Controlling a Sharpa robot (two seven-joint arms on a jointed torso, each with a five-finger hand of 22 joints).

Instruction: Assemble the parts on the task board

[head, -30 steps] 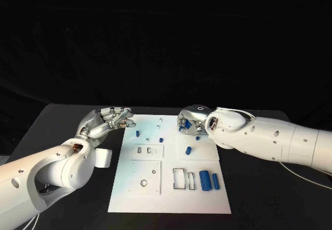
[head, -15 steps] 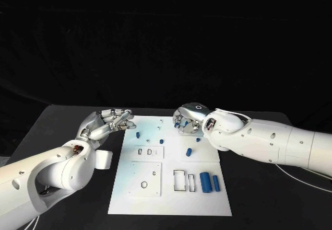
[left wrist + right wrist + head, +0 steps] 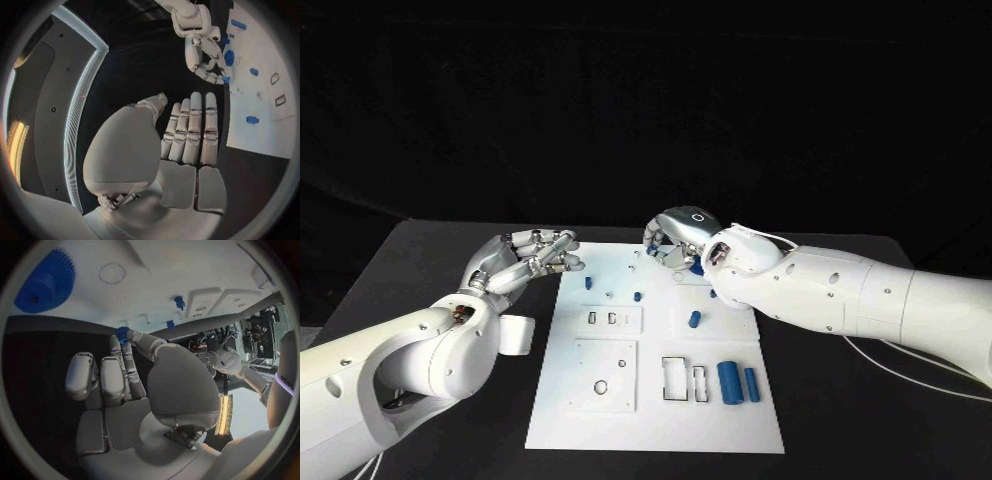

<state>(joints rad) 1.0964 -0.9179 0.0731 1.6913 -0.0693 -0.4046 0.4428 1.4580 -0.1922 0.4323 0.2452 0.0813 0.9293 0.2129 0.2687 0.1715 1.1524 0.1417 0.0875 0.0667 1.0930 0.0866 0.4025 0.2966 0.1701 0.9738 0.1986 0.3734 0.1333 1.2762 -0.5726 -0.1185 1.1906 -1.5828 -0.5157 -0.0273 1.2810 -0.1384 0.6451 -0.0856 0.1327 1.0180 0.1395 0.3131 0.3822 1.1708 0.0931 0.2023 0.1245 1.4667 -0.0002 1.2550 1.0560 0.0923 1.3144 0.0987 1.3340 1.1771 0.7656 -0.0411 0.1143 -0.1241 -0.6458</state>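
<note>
White task board (image 3: 661,420) flat on table, blue parts (image 3: 730,379) scattered (some upright).

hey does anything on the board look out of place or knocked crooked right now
Nothing stands out. The board lies flat and square on the table, and the blue parts, like the two cylinders near its right edge, lie neatly. The right robot hand pinches a small blue gear at the far end; the left robot hand holds nothing.

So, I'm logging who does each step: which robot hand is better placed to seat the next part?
The right robot hand, probably. It hangs over the task board's far end and pinches a small blue gear. The left robot hand holds nothing, beside the board.
</note>
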